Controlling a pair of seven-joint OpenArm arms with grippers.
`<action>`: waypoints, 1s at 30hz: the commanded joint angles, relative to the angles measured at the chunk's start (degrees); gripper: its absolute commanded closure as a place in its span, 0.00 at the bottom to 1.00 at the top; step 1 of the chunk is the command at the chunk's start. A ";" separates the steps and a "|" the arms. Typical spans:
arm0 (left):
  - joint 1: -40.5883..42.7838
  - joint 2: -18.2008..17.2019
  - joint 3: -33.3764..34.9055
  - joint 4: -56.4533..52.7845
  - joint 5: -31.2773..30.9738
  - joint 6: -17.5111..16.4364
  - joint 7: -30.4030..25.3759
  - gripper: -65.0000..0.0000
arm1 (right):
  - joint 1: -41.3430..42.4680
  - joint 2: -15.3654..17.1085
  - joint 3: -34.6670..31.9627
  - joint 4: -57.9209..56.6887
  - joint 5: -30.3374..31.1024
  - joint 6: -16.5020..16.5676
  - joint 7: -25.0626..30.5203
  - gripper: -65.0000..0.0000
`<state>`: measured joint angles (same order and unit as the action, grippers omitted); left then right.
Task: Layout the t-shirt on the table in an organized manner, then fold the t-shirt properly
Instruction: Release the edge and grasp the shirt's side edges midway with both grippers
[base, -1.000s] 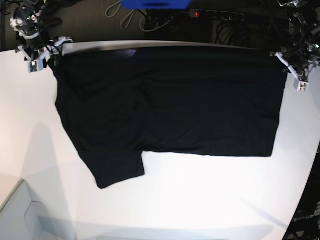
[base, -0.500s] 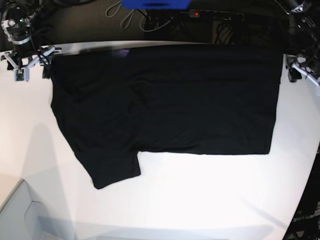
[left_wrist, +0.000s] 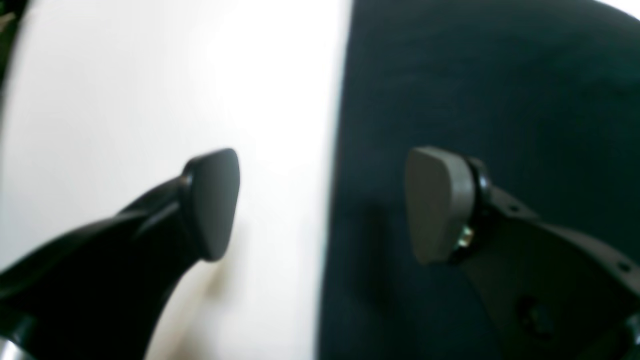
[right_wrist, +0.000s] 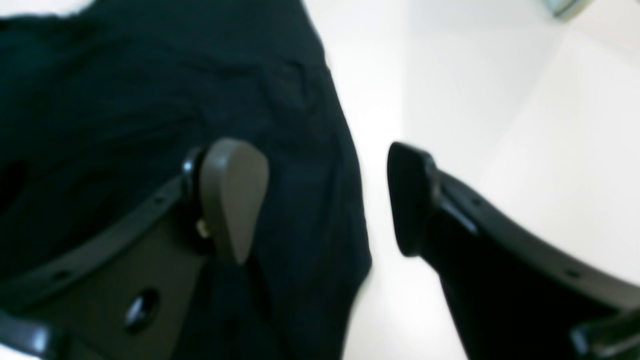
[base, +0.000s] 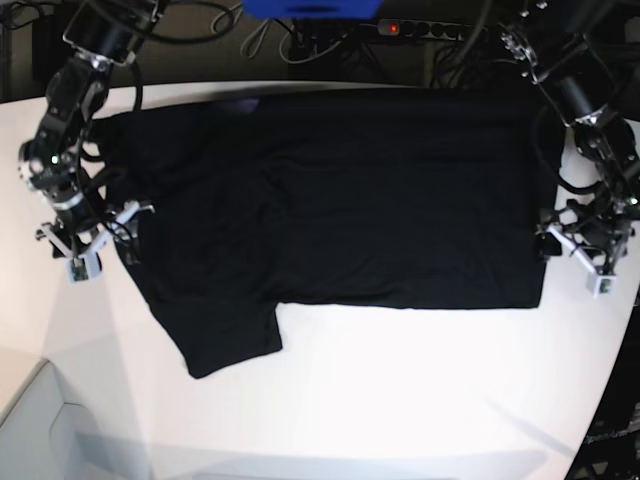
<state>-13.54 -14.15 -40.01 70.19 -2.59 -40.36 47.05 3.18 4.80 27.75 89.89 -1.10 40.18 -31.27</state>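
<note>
T-shirt (base: 340, 195): showing plain black throughout, no pattern visible, a faint purplish spot near its far edge. Table (base: 400, 390): showing smooth, unpatterned white. Left gripper (left_wrist: 322, 205): displaying black arms with grey-brown pads (left_wrist: 435, 202). Right gripper (right_wrist: 325, 200): displaying the same black arms and grey-brown pads (right_wrist: 232, 197). Blue object (base: 312, 8): showing solid blue at the far edge.

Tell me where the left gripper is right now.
In the base view the left gripper sits at the right, open over the t-shirt side edge near its lower corner, one finger above cloth, the other above the table.
</note>
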 joint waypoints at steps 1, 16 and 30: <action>-3.12 -1.01 1.81 -1.05 0.08 0.36 -3.13 0.23 | 4.34 1.58 -0.45 -2.28 0.71 -0.18 0.37 0.37; -17.10 -3.56 6.38 -34.72 1.84 0.36 -21.95 0.23 | 21.22 6.85 -0.89 -39.91 0.62 -0.18 10.48 0.37; -17.18 -4.70 17.46 -41.31 1.67 0.36 -29.51 0.23 | 21.92 6.59 -0.89 -47.38 0.62 -0.18 14.96 0.38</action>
<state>-29.82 -18.46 -22.74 28.82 -1.91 -39.70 15.38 24.40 11.05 26.87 42.33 0.32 39.66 -14.90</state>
